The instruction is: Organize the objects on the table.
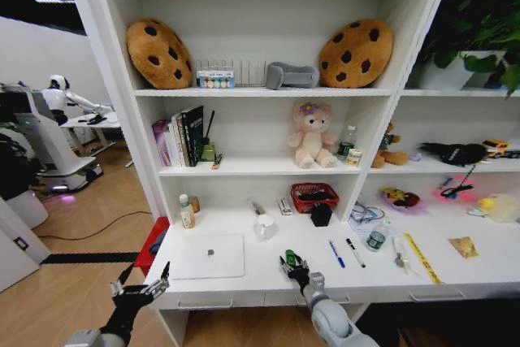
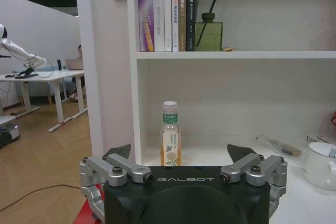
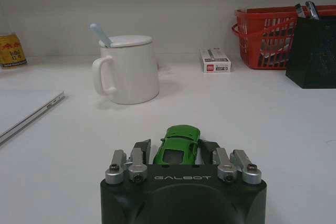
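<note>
Straddling the tiny green toy car (image 3: 177, 144) near the front edge of the white surface (image 1: 268, 278), the right gripper (image 3: 176, 153) has its jaws spread to either side of the body, not yet closed. Light, hard and slick, the car probably rolls, so pinching its flanks looks safest. The left gripper (image 2: 181, 156) hangs with jaws wide apart off the surface's left end.

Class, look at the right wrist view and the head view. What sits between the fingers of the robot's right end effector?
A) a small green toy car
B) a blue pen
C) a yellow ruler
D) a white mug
A: the right end effector has its fingers on either side of the green toy car on the white desk, near its front edge in the head view.
</note>
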### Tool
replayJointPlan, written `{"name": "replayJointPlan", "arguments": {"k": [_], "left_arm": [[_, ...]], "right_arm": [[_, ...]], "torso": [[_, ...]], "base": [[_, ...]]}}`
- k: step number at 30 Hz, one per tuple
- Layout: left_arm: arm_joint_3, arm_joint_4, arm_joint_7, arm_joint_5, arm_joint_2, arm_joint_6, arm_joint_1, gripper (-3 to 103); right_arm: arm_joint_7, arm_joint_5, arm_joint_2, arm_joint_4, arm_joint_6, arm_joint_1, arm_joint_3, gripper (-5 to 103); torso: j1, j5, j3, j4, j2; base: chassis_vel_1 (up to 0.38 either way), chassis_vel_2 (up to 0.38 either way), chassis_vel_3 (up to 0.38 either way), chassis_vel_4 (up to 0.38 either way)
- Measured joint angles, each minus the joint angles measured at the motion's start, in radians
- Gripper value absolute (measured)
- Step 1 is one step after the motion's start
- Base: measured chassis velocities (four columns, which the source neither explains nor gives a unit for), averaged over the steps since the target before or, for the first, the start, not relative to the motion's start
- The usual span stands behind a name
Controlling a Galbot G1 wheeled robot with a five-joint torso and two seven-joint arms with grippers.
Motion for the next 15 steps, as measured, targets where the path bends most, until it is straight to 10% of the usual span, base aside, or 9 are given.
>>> {"name": "replayJointPlan", "arguments": {"k": [15], "left_arm": [[0.019, 0.014, -0.001, 0.017, -0.008, -0.003, -0.01, 100]], "right_arm": [[-0.019, -0.001, -0.047, 0.181, -0.003, -0.125, 0.129, 36]], "torso": [[0.0, 0.0, 0.0, 0.0, 0.0]], "base": [[0.0, 0.0, 0.0, 0.0]]}}
